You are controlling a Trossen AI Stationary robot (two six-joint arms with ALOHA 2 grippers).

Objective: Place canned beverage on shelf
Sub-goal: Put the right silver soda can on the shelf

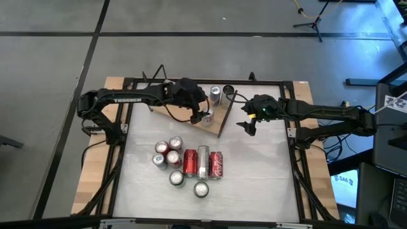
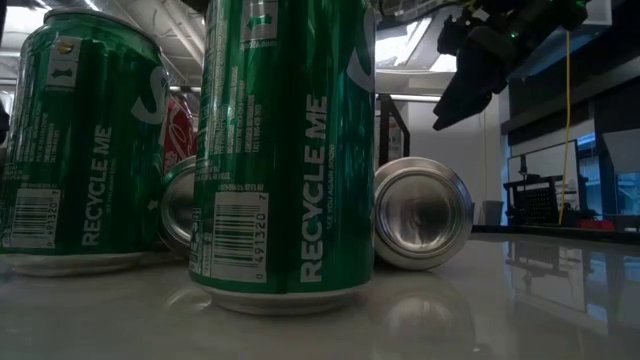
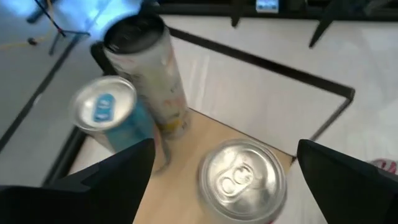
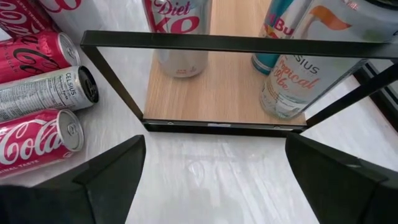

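Green cans [image 2: 285,150] fill the low view; overhead, left claw [image 1: 202,109] gapes empty above shelf [image 1: 219,117].

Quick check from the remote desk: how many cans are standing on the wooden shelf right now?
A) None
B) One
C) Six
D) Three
D: the right wrist view shows the Diet Coke can, the blue can and the Celsius can upright on the shelf, with the left gripper open above the Diet Coke can.

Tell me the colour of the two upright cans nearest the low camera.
Green, best seen in the low view.
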